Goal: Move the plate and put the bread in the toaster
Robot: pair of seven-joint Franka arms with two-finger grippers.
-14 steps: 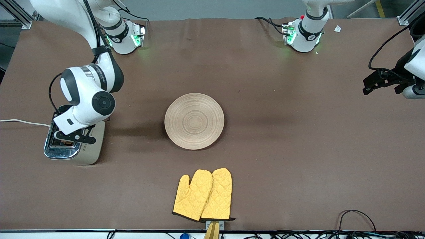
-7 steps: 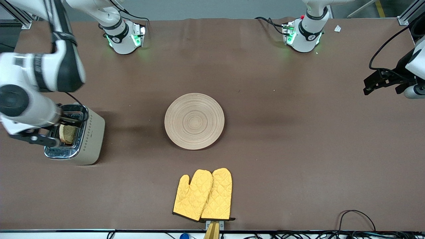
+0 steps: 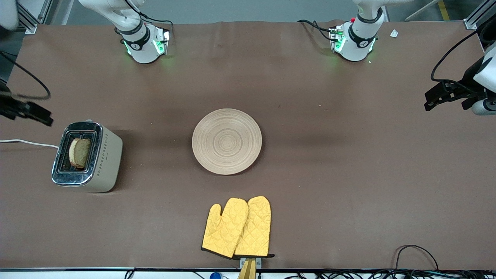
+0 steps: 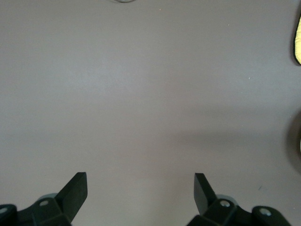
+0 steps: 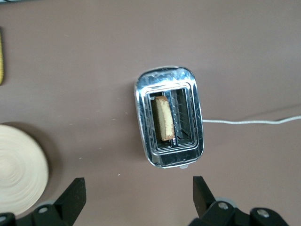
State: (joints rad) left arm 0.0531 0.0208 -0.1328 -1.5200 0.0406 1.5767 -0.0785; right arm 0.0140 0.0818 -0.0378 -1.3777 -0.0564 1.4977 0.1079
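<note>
Now the bread stands upright in the toaster, in the slot on the side toward the plate, its top poking above the chrome; the second slot shows empty in the right wrist view. That toaster sits at the right arm's end of the table, with its white cord running off the edge. At the middle of the table lies the plate, bare, well apart from the toaster. Nearer to the front camera than the plate lie 2 yellow oven mitts, side by side and touching, close to the table's edge.

High over the toaster hangs the right gripper, its fingers spread wide and holding nothing. Over bare tabletop at the left arm's end of the table waits the left gripper, fingers wide apart as well, nothing between them.
</note>
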